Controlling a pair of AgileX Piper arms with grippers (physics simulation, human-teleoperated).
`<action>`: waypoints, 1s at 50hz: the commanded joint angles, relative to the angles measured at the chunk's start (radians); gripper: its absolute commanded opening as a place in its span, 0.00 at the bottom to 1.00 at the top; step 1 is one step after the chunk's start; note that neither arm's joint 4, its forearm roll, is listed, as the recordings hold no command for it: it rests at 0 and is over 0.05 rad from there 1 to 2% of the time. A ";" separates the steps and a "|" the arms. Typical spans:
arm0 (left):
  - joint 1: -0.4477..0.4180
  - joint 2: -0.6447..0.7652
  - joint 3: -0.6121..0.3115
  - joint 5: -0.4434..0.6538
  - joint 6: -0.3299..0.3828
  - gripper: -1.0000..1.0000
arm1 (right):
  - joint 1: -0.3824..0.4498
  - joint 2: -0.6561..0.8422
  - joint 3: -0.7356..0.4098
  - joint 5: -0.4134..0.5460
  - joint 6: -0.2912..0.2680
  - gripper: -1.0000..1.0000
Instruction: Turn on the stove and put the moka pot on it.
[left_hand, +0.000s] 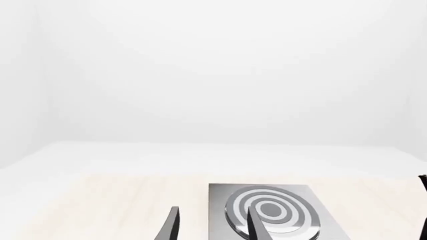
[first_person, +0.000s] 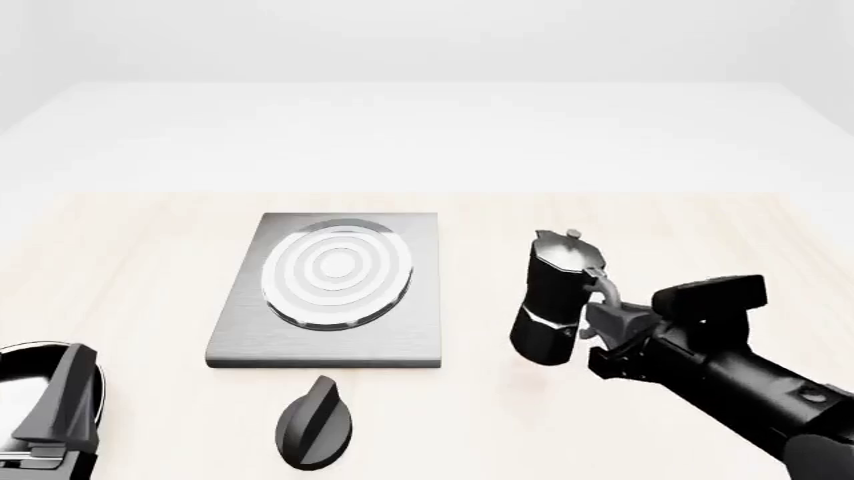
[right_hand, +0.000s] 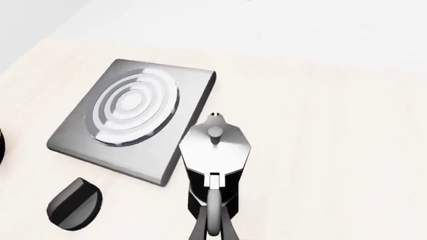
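Right end effector (first_person: 603, 318) grips moka pot (first_person: 551, 300) handle beside stove (first_person: 334, 290); left end effector (left_hand: 210, 225) fingers parted.

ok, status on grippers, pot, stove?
Right gripper shut on pot handle, pot beside stove, not on it. Left gripper open, holding nothing. Knob in front of stove, untouched. Burner clear.
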 joint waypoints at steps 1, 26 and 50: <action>-0.001 0.000 0.000 -0.003 0.000 1.00 | 0.049 -0.076 -0.097 0.162 -0.054 0.00; 0.008 0.000 0.000 -0.005 -0.003 1.00 | 0.153 0.059 -0.283 0.178 -0.152 0.00; 0.011 0.000 0.000 -0.004 -0.002 1.00 | 0.228 0.238 -0.462 0.136 -0.208 0.00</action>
